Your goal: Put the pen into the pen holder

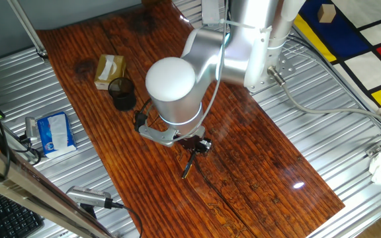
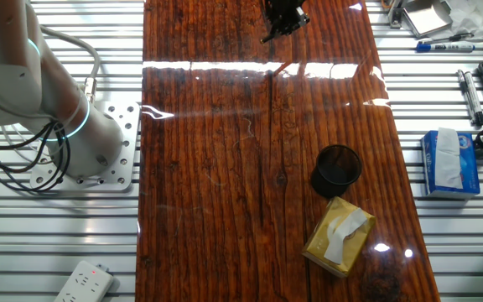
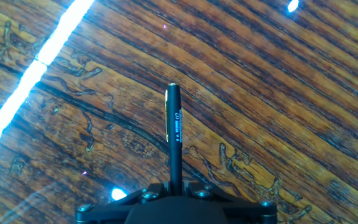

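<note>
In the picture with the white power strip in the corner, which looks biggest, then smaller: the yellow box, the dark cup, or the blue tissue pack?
1. Yellowish cardboard box
2. Blue tissue pack, nearly the same as the box, so unsure
3. Dark pen holder cup, smallest

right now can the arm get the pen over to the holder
Probably yes. The pincer is shut on the pen, and only bare wood lies between it and the holder. The box sits on the holder's far side, out of the path.
</note>
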Action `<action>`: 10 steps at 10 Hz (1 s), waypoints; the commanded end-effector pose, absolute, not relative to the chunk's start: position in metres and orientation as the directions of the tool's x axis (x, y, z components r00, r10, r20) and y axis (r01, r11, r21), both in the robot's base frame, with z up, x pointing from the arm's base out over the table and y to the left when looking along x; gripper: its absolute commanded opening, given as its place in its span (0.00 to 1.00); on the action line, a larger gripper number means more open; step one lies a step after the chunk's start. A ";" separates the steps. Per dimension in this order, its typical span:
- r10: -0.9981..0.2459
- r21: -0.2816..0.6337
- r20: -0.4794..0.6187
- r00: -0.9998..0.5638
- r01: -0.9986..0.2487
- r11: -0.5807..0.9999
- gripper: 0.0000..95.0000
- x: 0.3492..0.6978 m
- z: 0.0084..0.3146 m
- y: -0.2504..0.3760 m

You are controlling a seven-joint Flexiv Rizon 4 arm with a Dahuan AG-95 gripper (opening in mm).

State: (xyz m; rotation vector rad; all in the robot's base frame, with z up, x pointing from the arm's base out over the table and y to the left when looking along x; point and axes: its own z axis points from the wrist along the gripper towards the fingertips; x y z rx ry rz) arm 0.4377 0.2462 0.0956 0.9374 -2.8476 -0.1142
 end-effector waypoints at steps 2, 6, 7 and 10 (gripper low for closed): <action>-0.591 0.111 0.112 -0.799 -0.581 0.807 0.00 0.438 0.095 0.246; -0.586 0.114 0.108 -0.803 -0.576 0.810 0.00 0.438 0.095 0.246; -0.598 0.120 0.104 -0.795 -0.586 0.801 0.00 0.438 0.095 0.246; -0.604 0.114 0.113 -0.789 -0.594 0.796 0.00 0.438 0.095 0.246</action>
